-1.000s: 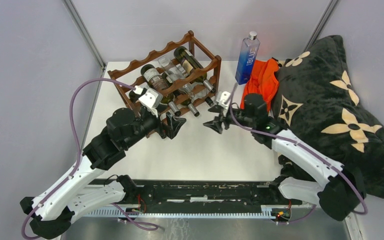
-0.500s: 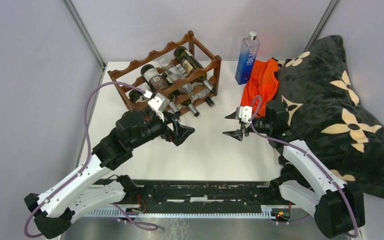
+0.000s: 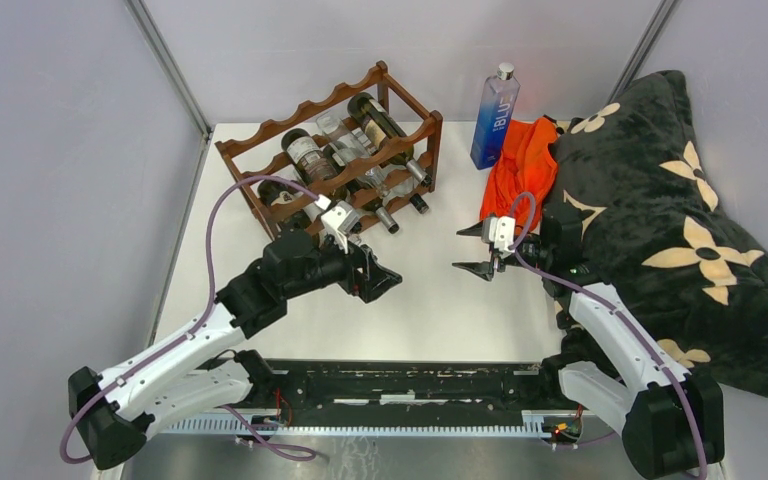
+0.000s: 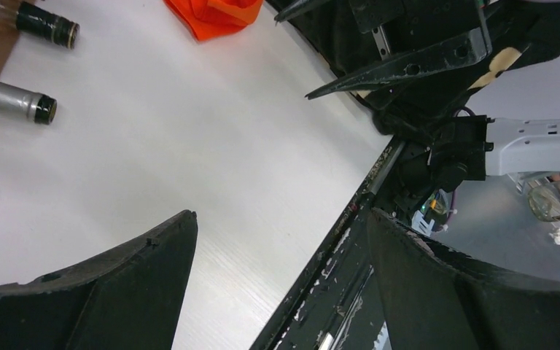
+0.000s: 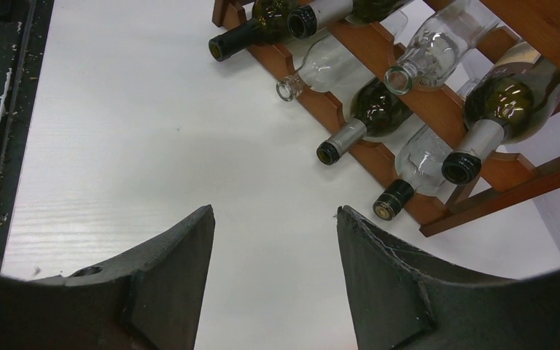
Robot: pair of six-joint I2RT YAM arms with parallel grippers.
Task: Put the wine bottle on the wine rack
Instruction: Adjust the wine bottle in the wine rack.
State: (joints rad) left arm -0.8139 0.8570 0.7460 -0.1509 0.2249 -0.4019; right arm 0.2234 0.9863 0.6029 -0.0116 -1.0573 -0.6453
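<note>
Claws apart, empty: left gripper (image 3: 385,278) at 5 o'clock of the wine rack (image 3: 310,105), right gripper (image 3: 468,249) at 4. Bottles (image 3: 310,157) racked; we judge placing done, next park arms.

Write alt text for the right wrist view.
A reddish-brown wine rack holds several bottles lying down, necks pointing out over the white table. The right end effector is open and empty in the foreground.
</note>
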